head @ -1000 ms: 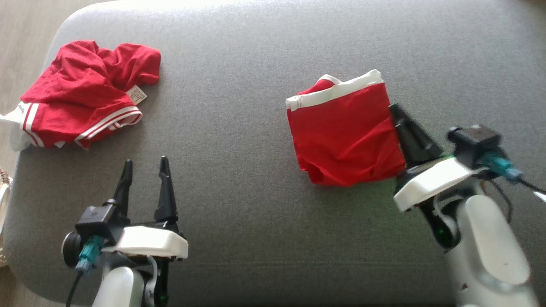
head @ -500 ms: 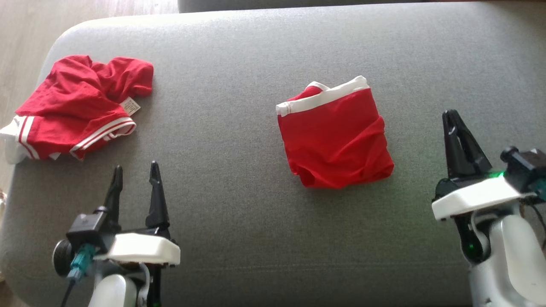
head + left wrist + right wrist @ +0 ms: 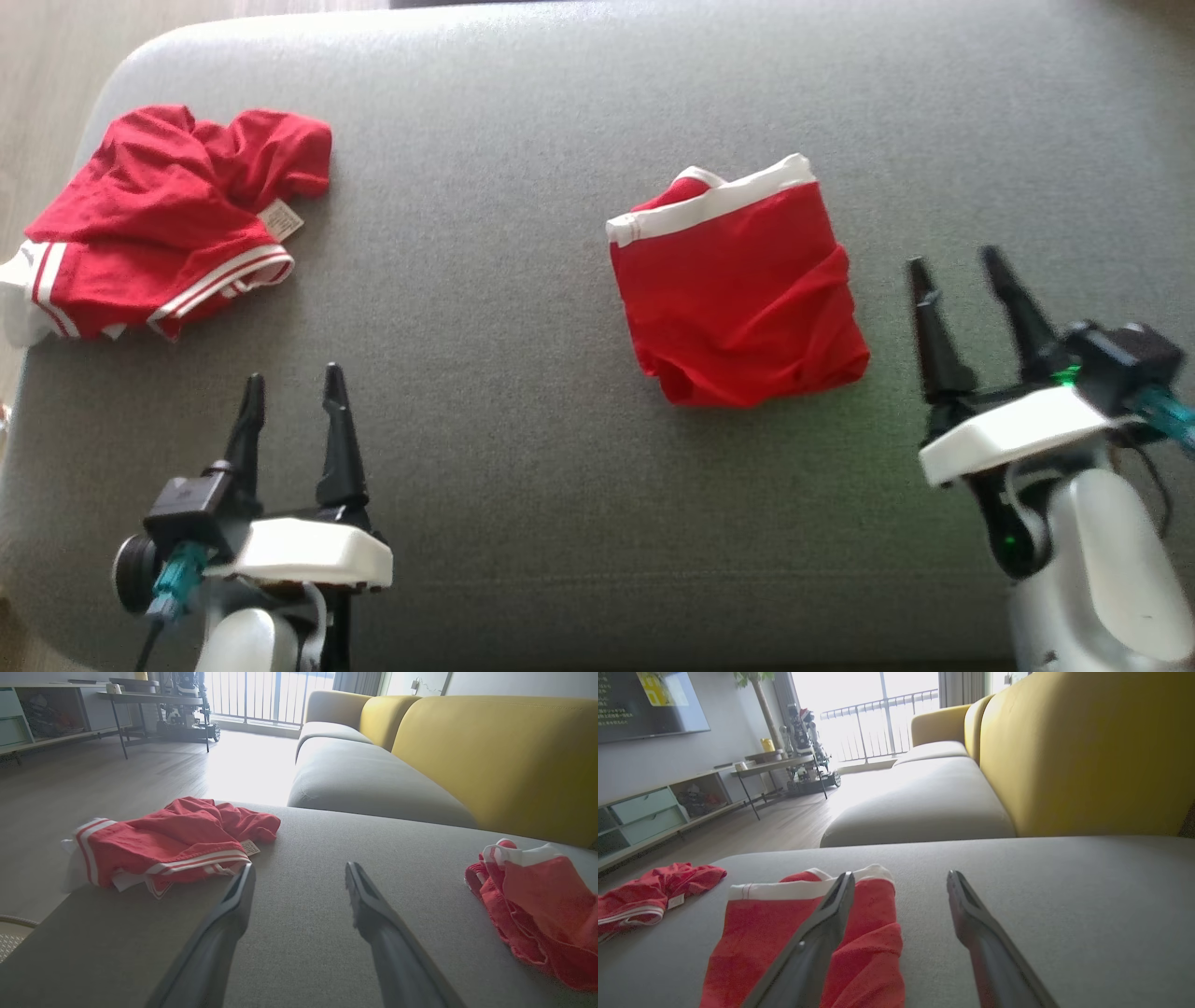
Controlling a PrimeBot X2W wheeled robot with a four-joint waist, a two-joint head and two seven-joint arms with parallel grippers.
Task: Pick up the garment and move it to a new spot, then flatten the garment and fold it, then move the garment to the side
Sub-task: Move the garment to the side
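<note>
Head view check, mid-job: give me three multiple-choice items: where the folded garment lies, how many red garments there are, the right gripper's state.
1. Where on the grey cushion is the folded garment?
A. right of centre, near the right gripper
B. at the left edge
C. hanging off the front
2. How many red garments lie on it?
A. one
B. two
C. three
3. The right gripper is:
A. shut on the folded garment
B. open and empty
C. shut and empty
1 A: it lies just left of that gripper's fingers. 2 B: the folded one and a crumpled garment at the left. 3 B: its fingers stand apart with bare cushion between.
</note>
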